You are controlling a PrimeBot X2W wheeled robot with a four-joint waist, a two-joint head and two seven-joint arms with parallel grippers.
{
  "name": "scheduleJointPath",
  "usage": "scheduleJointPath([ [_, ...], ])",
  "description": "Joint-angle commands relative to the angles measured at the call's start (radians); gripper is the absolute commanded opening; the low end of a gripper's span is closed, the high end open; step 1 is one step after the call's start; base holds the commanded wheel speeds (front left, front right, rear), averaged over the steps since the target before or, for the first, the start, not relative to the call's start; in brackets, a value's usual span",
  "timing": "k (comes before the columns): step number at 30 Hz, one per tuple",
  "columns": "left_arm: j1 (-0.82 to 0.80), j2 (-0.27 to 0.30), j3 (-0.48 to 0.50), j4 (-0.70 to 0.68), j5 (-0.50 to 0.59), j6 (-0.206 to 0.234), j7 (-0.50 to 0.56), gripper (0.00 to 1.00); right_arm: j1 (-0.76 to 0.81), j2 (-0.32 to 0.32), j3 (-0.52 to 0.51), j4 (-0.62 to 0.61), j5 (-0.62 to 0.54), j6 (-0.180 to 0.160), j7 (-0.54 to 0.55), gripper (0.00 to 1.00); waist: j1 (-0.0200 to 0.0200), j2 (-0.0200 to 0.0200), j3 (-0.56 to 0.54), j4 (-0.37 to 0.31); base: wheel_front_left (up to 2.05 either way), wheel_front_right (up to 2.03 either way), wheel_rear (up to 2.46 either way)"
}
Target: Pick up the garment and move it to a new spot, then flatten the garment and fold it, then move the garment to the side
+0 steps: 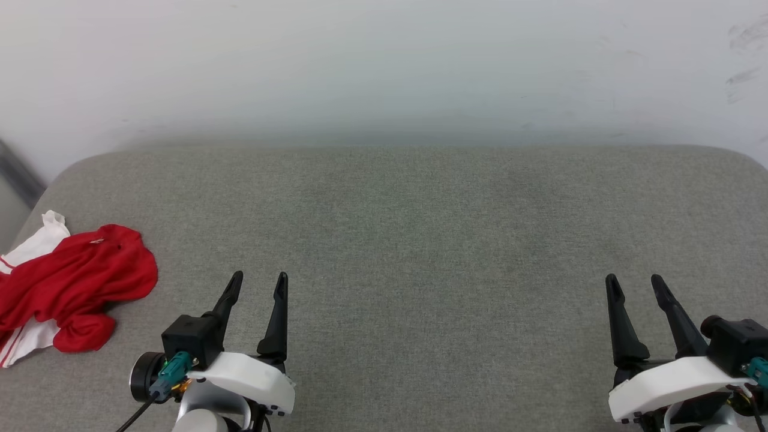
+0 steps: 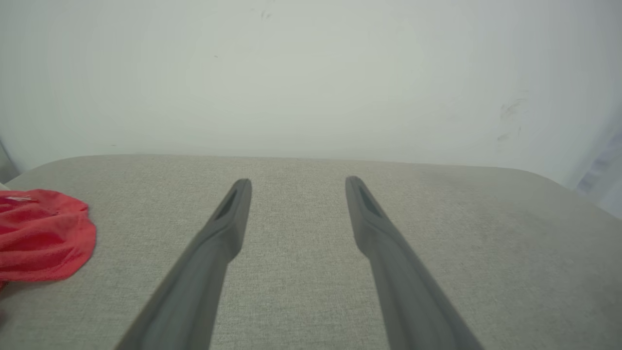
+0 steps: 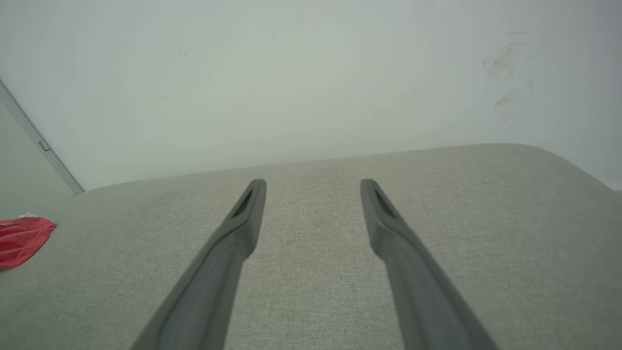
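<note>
- Pale wall [image 1: 384,60] across the far side: smooth and matt, with a few dark scuffs towards its right
- Grey padded top [image 1: 420,240] in front of the wall: coarse woven cloth with rounded far corners. Its wide bare middle looks like the obvious new spot for the shirt
- Shirt [image 1: 72,282] crumpled in a loose heap at the far left of the padded top, partly cut off by the picture's edge. It is thin, soft red fabric in rounded folds, with a white sleeve and a strip of red-and-white trim showing underneath
- Left gripper [image 1: 260,277] at the lower left, just right of the shirt and not touching it. Its two long, dark, tapering fingers are spread apart and hold nothing
- Right gripper [image 1: 634,279] at the lower right, well apart from the shirt, its fingers also spread and empty
- The pick-up seems not yet begun. The left gripper is the nearer one — best to swing it left, come down on a raised fold rather than a flat edge, and pinch a thick bunch so the thin cloth does not slip
</note>
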Motion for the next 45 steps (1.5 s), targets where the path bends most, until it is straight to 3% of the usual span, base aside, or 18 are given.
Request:
scheduleJointPath([
  [1, -0.015, 0.006, -0.002, -0.003, 0.024, 0.006, -0.008, 1.00, 0.003, 0.000, 0.000, -0.010, -0.024, 0.000, -0.009, 1.00, -0.0001, 0.0000, 0.000, 0.000, 0.00, 0.00, 0.00],
  [26, -0.019, 0.006, -0.019, 0.023, 0.189, 0.011, -0.054, 1.00, 0.013, 0.001, -0.012, 0.000, -0.157, 0.000, -0.037, 1.00, -0.0001, 0.0000, -0.004, -0.003, 0.00, 0.00, 0.00],
  [33, -0.022, 0.005, -0.007, 0.030, 0.182, 0.007, -0.056, 1.00, 0.011, 0.001, -0.015, 0.007, -0.155, 0.000, -0.042, 1.00, -0.0001, 0.0000, 0.000, 0.008, 0.00, 0.00, 0.00],
  [38, -0.018, -0.002, 0.007, 0.031, 0.170, 0.011, -0.055, 1.00, 0.010, 0.001, -0.007, 0.002, -0.158, 0.000, -0.045, 1.00, -0.0001, 0.0000, 0.004, 0.041, 0.00, 0.00, 0.00],
  [45, -0.017, -0.007, 0.023, 0.028, 0.154, 0.011, -0.055, 1.00, 0.014, 0.001, 0.010, -0.013, -0.155, 0.000, -0.047, 1.00, -0.0001, 0.0000, 0.013, 0.165, 0.00, 0.00, 0.00],
])
